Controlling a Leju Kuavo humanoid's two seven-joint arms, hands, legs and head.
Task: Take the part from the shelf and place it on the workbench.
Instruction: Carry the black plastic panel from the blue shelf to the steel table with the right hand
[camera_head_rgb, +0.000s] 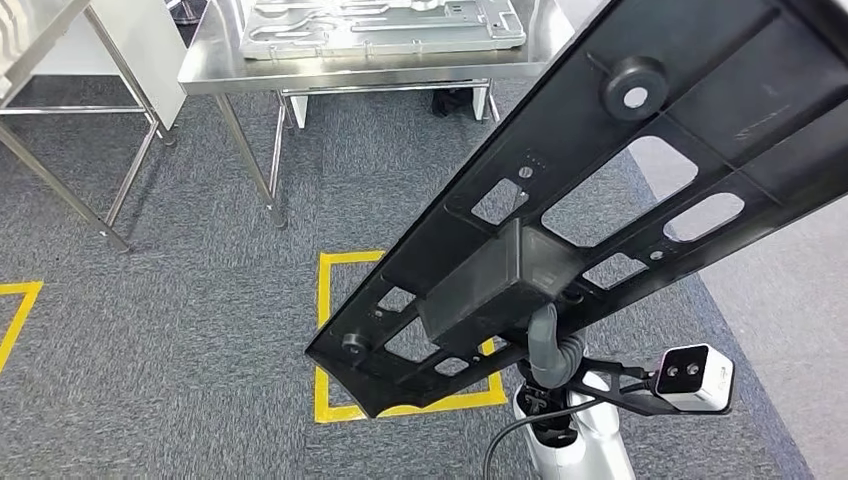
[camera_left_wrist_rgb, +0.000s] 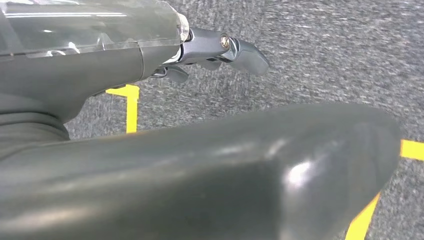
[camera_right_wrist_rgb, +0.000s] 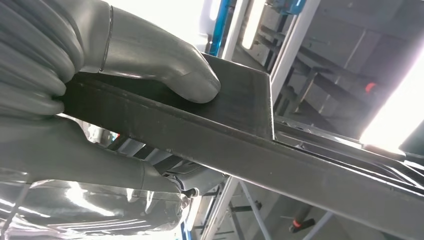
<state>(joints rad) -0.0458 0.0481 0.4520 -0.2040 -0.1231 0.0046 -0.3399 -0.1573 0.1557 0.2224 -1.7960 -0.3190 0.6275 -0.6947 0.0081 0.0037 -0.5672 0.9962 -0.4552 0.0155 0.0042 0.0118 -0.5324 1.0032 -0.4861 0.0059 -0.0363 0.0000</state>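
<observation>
Black part (camera_head_rgb: 640, 150) in right robot hand (camera_right_wrist_rgb: 100, 65), no legible writing

1. we find no text, label, brand or number that can be read in any view.
2. the black part (camera_head_rgb: 640, 170) bears a faint embossed mark near its round knob, too small and blurred for us to read.
3. the only sign-like marking is a yellow tape square (camera_head_rgb: 335, 330) on the carpet, partly under the black part's lower end; it carries no writing.
4. another yellow tape corner (camera_head_rgb: 15, 310) lies well left of that square, also unlettered.
</observation>
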